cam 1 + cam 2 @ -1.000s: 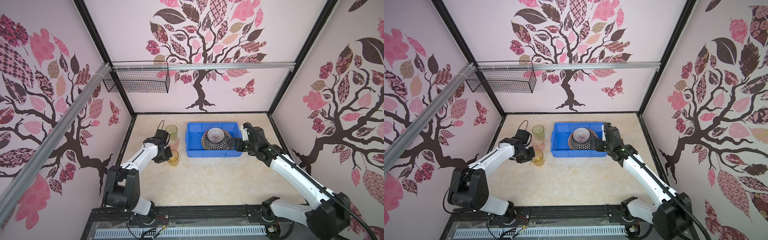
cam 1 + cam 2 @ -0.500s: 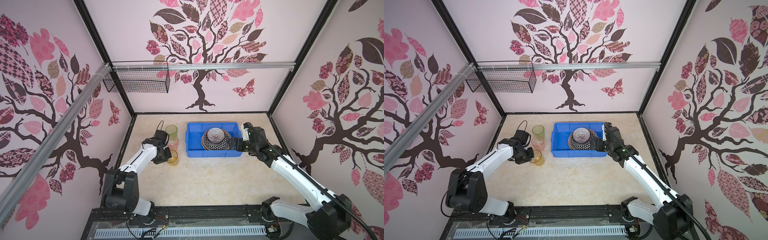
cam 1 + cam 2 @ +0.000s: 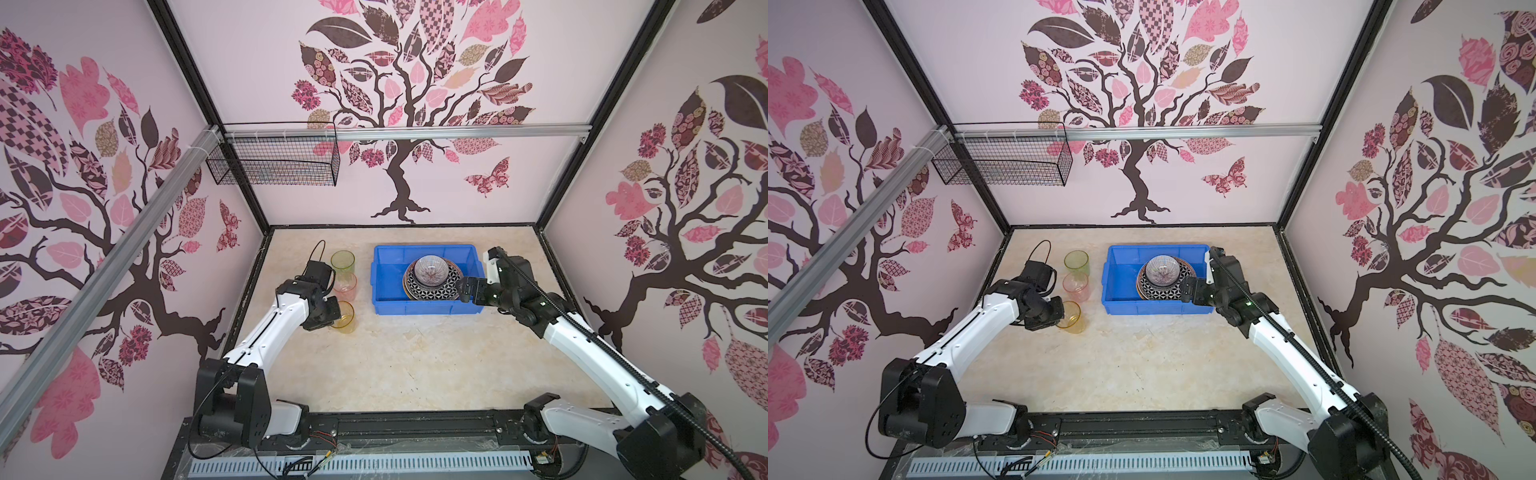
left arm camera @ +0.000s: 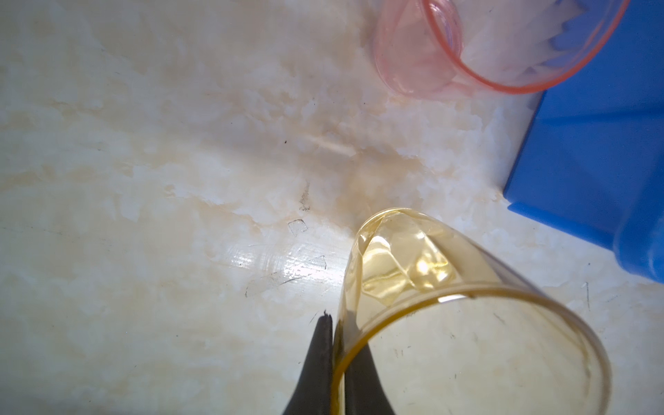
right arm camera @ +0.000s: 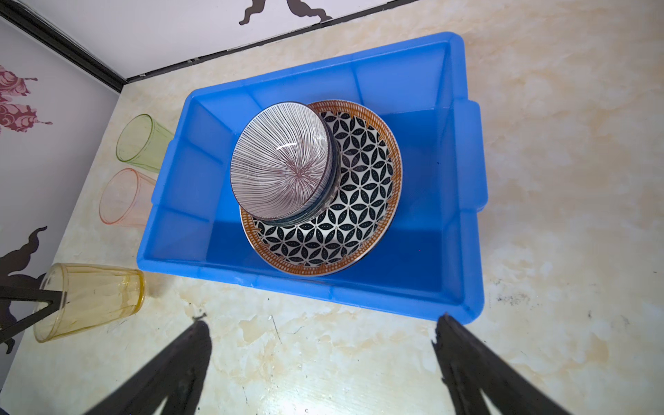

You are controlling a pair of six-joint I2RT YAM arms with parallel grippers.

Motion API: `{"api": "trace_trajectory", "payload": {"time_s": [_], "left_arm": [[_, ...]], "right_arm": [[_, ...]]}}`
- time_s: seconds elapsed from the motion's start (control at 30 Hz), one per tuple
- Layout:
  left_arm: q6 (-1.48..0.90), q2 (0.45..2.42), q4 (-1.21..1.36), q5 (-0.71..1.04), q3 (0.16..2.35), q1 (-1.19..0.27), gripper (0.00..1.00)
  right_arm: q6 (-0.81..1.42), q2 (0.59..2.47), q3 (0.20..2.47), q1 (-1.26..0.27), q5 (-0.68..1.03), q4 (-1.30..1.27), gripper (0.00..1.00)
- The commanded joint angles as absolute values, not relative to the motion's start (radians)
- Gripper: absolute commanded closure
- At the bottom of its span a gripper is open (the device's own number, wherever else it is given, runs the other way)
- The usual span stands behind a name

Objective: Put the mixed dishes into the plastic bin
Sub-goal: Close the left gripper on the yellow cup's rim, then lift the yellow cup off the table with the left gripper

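Where fingers (image 4: pixel 318 359) pinch — tumbler (image 4: pixel 413 273) cropped.

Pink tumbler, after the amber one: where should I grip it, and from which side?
Pinch the rim wall of the pink tumbler, one finger inside, one outside, coming down from above on its side away from the blue bin. It stands upright, mouth open, with the green tumbler behind and the bin close beside, so that side looks freest.
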State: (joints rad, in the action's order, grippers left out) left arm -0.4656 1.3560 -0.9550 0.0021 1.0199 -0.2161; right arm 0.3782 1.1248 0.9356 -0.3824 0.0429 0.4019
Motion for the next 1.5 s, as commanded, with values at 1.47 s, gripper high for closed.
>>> {"api": "trace_trajectory", "payload": {"time_s": [1.47], "left_arm": [[-0.388,1.405,-1.097,-0.043,1.357,-0.347,1.0]], "right_arm": [[0.388,1.14,0.908,-0.377,0.046,0.345,0.0]]}}
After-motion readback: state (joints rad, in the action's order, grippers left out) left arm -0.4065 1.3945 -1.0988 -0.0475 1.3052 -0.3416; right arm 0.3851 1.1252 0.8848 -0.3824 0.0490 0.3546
